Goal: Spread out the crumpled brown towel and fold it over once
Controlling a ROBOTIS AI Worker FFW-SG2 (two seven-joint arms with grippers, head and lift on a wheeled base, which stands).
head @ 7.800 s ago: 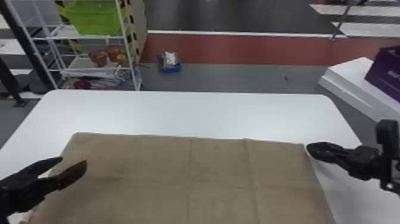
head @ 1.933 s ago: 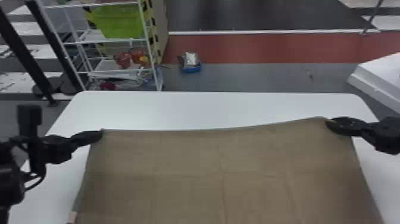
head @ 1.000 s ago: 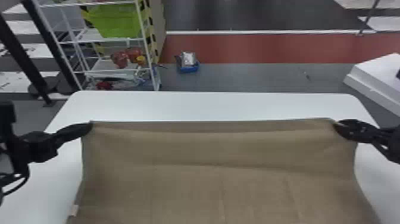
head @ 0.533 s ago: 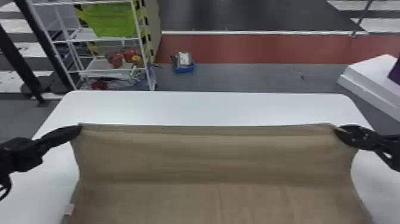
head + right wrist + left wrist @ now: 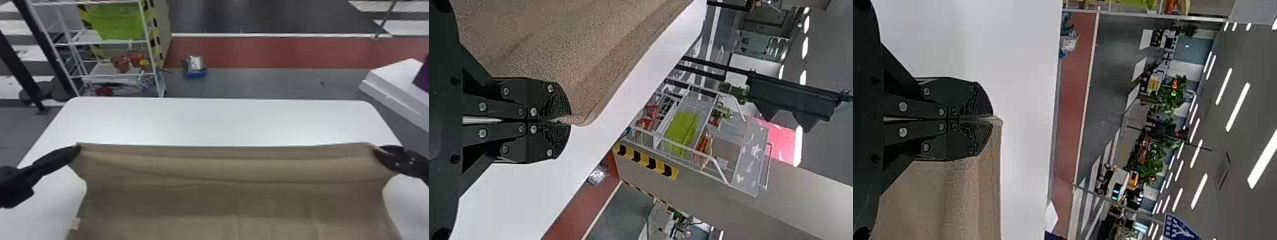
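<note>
Drawn toward six o'clock over the past half second, the far edge of a brown towel (image 5: 223,194) now sits farther from the far rim of a white desk (image 5: 217,121), leaving a broader strip of desktop beyond it. The cloth hangs between the left gripper (image 5: 79,150), near nine o'clock in the head view, and the right gripper (image 5: 376,151), between three and four o'clock. Each holds one far corner, its fingers (image 5: 973,137) pressed together on a thin pinch of fabric; the wrist views show both grips up close.

A small pale tag (image 5: 75,224) juts from the towel's side at eight o'clock, any print on it too small to make out. A blue sign (image 5: 1179,230) with white marks shows in the left wrist view.

Finely ribbed and matte, the towel sags in a soft, rounded roll below its raised edge, a shadowed crease curving across from side to side. Beneath, the fabric spreads toward six o'clock, faint straight creases crossing it. The desk is smooth, with rounded far corners at ten and two o'clock.

The left arm enters at eight o'clock, its black fingers slanting toward two; the right comes in between three and four, aimed toward ten. Beyond the desk, at ten o'clock, a white wire rack (image 5: 145,41) carries a green bin (image 5: 119,22), while a blue tray (image 5: 195,75) lies on the floor just short of twelve.
</note>
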